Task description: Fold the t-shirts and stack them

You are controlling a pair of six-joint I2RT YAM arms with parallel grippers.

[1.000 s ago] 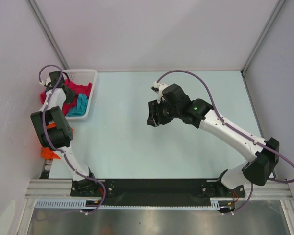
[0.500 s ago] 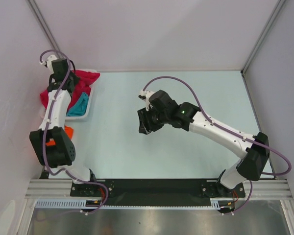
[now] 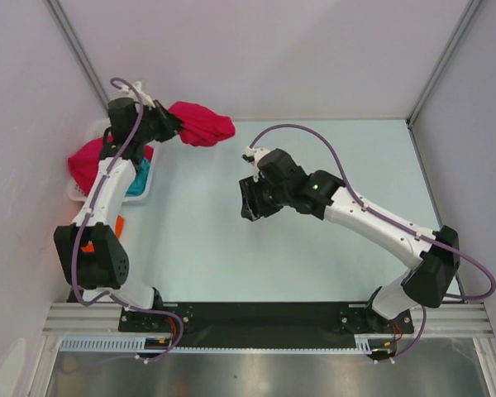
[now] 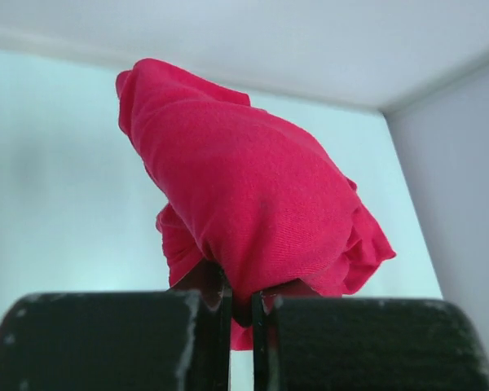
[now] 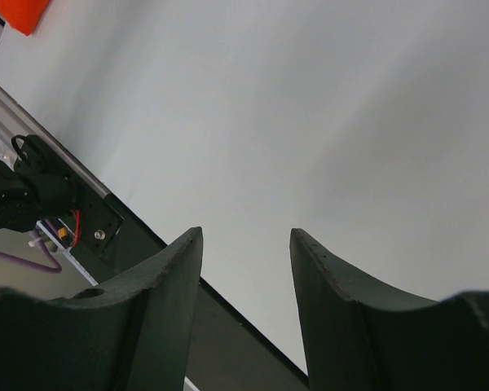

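The table (image 3: 331,273) is spread out below the right gripper (image 5: 244,238), which is held about half open with nothing in it, so that's probably where the crimson t-shirt (image 4: 253,195) should be laid flat. It's bunched up just past the left gripper (image 4: 240,300), which is clamped tight on a fold, so a second corner should get grabbed before anything's spread, imo.

crimson t-shirt (image 4: 244,187) | teal t-shirt (image 3: 140,176) | orange t-shirt (image 5: 15,12) (bright) | pale blue-green table (image 3: 231,265)
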